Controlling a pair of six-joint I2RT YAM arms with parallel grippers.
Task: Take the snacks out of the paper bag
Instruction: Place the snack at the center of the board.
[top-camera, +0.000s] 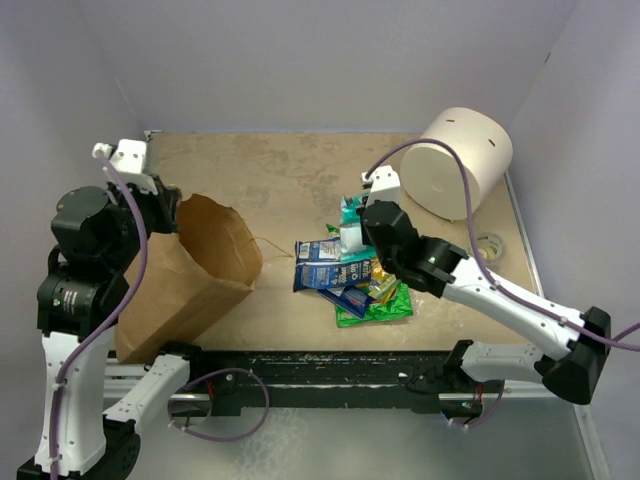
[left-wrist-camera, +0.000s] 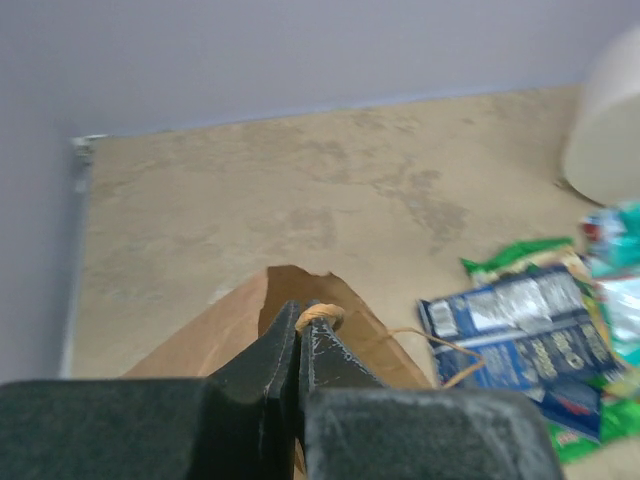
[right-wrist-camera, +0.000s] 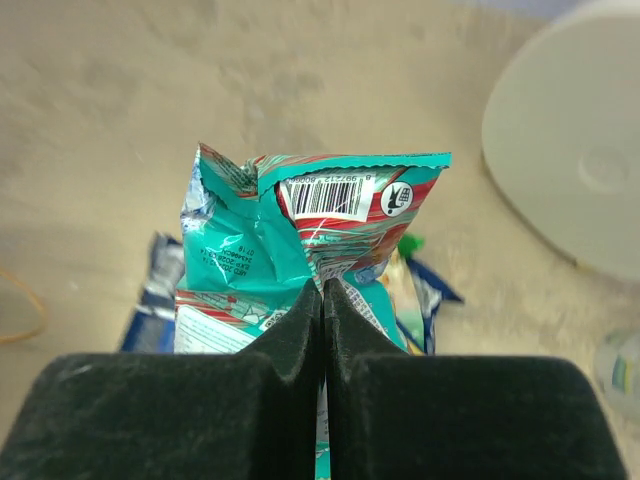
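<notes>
The brown paper bag (top-camera: 195, 270) lies tipped at the left, its mouth facing right. My left gripper (top-camera: 165, 205) is shut on the bag's tan loop handle (left-wrist-camera: 322, 317) at the upper rim; the bag's mouth (left-wrist-camera: 290, 290) shows just beyond it. My right gripper (top-camera: 352, 228) is shut on a teal packet (right-wrist-camera: 300, 235) and holds it above a pile of snacks (top-camera: 355, 280). The pile holds blue-and-white (top-camera: 322, 275), green (top-camera: 385, 308) and yellow-green (top-camera: 383, 284) packets. The blue-and-white packet (left-wrist-camera: 525, 335) also shows in the left wrist view. The bag's inside is partly in view.
A big white cylinder (top-camera: 462, 160) lies at the back right, also in the right wrist view (right-wrist-camera: 570, 170). A roll of tape (top-camera: 490, 245) sits near the right wall. Grey walls close in the table on three sides.
</notes>
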